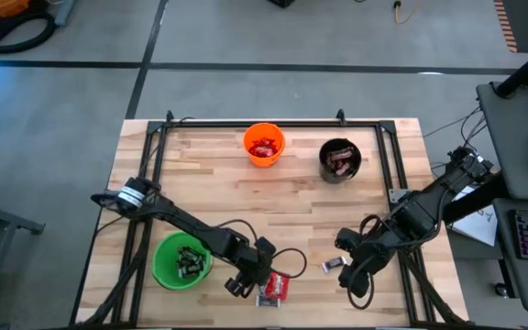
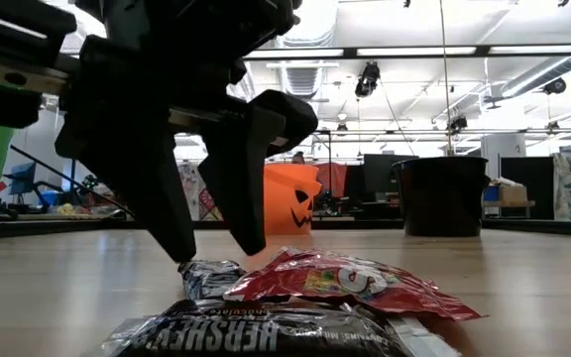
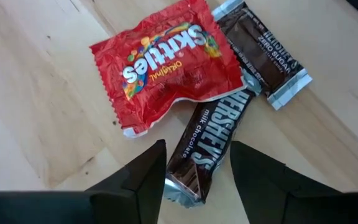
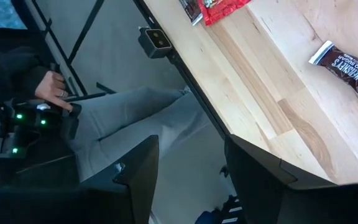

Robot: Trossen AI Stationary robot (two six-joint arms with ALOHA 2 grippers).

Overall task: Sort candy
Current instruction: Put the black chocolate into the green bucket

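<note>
While the left gripper (image 1: pixel 243 285) hangs low over the near edge of the wooden table (image 1: pixel 291 197), its fingers (image 3: pixel 143 182) stand apart on either side of a Hershey's milk chocolate bar (image 3: pixel 211 140) without visibly pressing it. This bar lies partly under a red Skittles packet (image 3: pixel 166 64), and a second dark bar marked zero sugar (image 3: pixel 263 53) lies against the packet's other side; in the low view the three overlap in one cluster close to the near edge. Just left of this cluster stands the green cup (image 1: pixel 182 260), holding dark bars. At the near right, the right gripper (image 1: pixel 357 280) is poised high over the table inside its near edge with its jaws apart and empty; a lone dark Hershey's bar (image 4: pixel 344 68) lies on the wood beside it. Far across open tabletop stand the orange cup (image 1: pixel 264 145) with red candy and the black cup (image 1: pixel 340 160). A seated person's hand (image 4: pixel 53 91) shows beyond the near edge.
</note>
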